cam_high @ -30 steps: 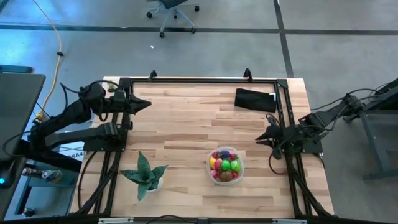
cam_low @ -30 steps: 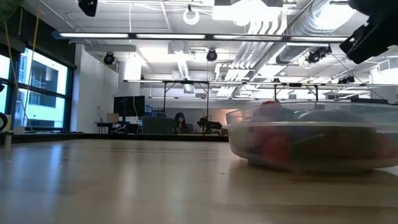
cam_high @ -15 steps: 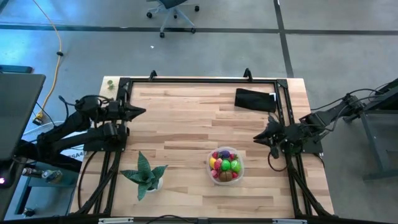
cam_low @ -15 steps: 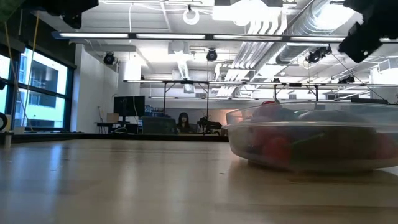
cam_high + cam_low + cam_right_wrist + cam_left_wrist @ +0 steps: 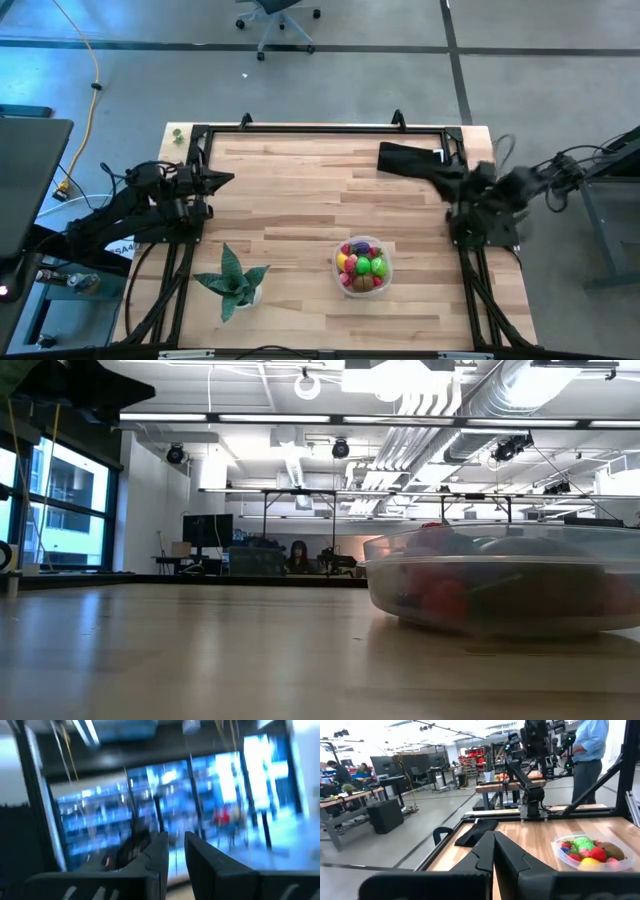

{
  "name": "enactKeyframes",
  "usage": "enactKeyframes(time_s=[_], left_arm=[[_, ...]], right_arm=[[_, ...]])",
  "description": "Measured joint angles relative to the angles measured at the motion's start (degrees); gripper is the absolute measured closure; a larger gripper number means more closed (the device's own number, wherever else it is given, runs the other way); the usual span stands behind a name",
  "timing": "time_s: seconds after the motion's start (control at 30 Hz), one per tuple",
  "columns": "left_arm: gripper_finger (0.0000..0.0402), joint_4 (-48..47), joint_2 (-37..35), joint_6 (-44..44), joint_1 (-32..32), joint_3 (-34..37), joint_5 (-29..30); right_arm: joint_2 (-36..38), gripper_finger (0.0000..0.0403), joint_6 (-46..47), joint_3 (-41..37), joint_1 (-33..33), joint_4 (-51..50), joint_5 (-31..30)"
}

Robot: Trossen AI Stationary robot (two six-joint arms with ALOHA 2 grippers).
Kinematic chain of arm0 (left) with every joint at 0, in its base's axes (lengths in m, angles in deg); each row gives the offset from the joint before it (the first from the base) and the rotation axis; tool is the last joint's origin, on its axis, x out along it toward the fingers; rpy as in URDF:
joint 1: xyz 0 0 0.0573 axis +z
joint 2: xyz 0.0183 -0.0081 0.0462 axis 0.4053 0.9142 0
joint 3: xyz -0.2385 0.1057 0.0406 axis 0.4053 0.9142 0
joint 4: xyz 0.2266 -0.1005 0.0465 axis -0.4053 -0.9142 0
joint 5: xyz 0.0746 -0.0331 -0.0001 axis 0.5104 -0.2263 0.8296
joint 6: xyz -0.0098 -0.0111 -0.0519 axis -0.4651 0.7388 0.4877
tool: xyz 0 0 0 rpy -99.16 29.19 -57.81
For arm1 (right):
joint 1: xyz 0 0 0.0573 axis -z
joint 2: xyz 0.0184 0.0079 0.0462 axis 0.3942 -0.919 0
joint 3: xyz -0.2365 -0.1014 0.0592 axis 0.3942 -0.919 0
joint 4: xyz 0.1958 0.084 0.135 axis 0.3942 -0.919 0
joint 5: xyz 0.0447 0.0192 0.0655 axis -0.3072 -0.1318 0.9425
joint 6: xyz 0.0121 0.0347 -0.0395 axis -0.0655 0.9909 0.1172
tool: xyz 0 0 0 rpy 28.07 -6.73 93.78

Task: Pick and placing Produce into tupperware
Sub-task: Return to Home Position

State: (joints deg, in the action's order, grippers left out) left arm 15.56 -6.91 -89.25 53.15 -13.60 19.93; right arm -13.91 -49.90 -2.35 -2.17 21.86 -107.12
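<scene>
Left gripper (image 5: 224,178): fingers pressed together, nothing between them, over the left side of the table (image 5: 300,210), pointing inward. Right gripper (image 5: 175,839): a narrow gap between its fingers, empty; its arm is smeared in the overhead view, at the table's right side near the black pouch (image 5: 400,158). Tupperware (image 5: 389,272) stands right of centre, well apart from both grippers. Produce (image 5: 362,266) is heaped inside it: red, yellow, green, purple, brown. Potted plant (image 5: 236,280) stands to its left.

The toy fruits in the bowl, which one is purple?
The single purple piece, at the tupperware's rim nearest the black pouch. The others around it are yellow, red, bright green and brown.
</scene>
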Motion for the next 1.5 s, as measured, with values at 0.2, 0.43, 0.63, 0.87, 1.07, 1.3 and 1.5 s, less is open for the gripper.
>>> enactKeyframes(time_s=[0.2,0.43,0.63,0.87,1.07,1.3,1.5], left_arm=[[0.0400,0.3,-0.4,0.9,0.0,0.3,0.0],[0.0399,0.2,-0.4,0.9,0.0,0.3,0.4],[0.0400,0.1,-0.4,0.9,0.0,0.3,0.9],[0.0400,-0.7,-0.4,0.8,0.0,0.3,1.4],[0.0400,-3.5,-0.4,1.9,0.0,0.3,3.6],[0.0401,-5.3,-0.4,2.7,0.0,0.3,3.7],[0.0401,-14.0,-0.3,2.4,0.0,0.3,3.9]], right_arm=[[13.7,0.0352,-5.4,5.5,-1.0,-13.3,2.1],[24.9,0.0352,-2.6,5.7,-1.0,-24.5,0.6],[26.4,0.0352,0.5,3.6,-1.0,-28.1,0.9],[26.4,0.0352,8.1,-4.6,-0.9,-20.8,6.5],[26.4,0.0352,14.4,-16.5,-0.9,-8.5,9.2],[26.3,0.0352,21.5,-24.4,-0.9,-3.9,10.4],[26.3,0.0352,22.9,-26.4,-0.9,-6.0,11.0]])
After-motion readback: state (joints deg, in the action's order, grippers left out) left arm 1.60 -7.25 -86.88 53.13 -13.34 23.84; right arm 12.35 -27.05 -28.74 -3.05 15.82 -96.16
